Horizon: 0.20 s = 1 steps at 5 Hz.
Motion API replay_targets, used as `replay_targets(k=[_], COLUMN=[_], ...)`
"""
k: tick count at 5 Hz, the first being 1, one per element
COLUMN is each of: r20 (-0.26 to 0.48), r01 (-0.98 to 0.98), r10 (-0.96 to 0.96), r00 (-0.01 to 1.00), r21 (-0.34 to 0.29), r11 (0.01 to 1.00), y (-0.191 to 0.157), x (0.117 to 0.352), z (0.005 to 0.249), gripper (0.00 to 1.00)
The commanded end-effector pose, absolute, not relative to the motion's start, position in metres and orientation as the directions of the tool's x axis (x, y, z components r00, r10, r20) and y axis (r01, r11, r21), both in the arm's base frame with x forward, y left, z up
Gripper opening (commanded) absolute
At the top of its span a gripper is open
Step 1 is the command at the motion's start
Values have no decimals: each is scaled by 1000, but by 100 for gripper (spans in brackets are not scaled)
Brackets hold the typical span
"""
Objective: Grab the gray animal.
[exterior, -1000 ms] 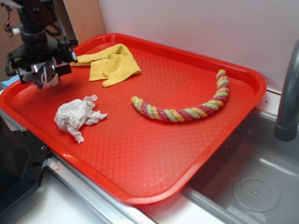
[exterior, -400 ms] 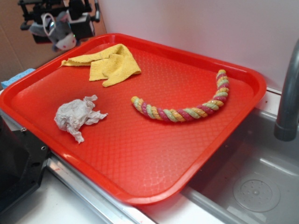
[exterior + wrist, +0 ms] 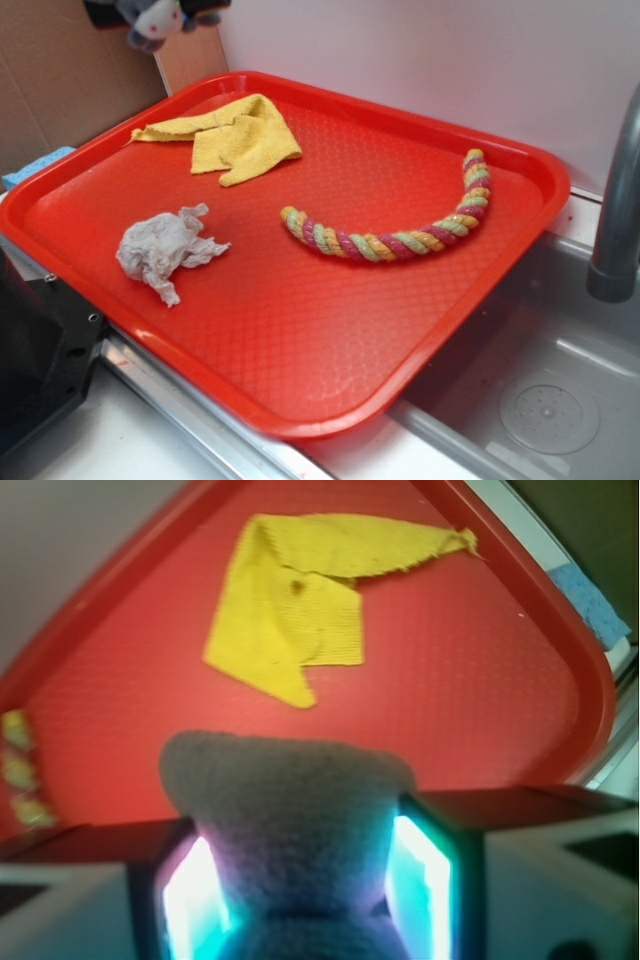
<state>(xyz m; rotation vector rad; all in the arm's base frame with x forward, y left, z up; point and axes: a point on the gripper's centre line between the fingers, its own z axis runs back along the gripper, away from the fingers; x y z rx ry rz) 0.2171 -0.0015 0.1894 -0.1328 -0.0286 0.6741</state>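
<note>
Gripper (image 3: 300,880): closed on the animal (image 3: 290,820). Wrist view shows the gray plush pinched between both lit pads, its rounded top sticking out past them. In the exterior view only the lower edge of the gripper (image 3: 160,8) shows at the top left corner, with the animal (image 3: 155,20) hanging from it, white face patch toward the camera.

Change: a second ago the gripper sat low at the far left rim of the tray, holding the animal just over the surface. Since then it has risen steadily, and the animal is now well above the tray (image 3: 300,330), almost out of frame.

Meaning for the task: the grab looks done; the toy came up with the gripper and did not slip during the lift. Judged remaining: nothing but keeping the hold.

Other items, unmoved across the frames:
- Yellow cloth (image 3: 235,135), folded, far left part of the tray; directly below the gripper in the wrist view (image 3: 300,600).
- Paper wad (image 3: 160,250), crumpled, near left.
- Rope (image 3: 400,225), striped and curved, right half of the tray.
- Sink (image 3: 540,400) and faucet (image 3: 620,200), right of the tray.
</note>
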Motion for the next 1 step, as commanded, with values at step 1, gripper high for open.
replay_targets(k=[1], r20=[39], r01=[-623], r10=[643], r00=[765], r21=[-210], r11=[754], y=[2], x=[207], z=[222], gripper=[0])
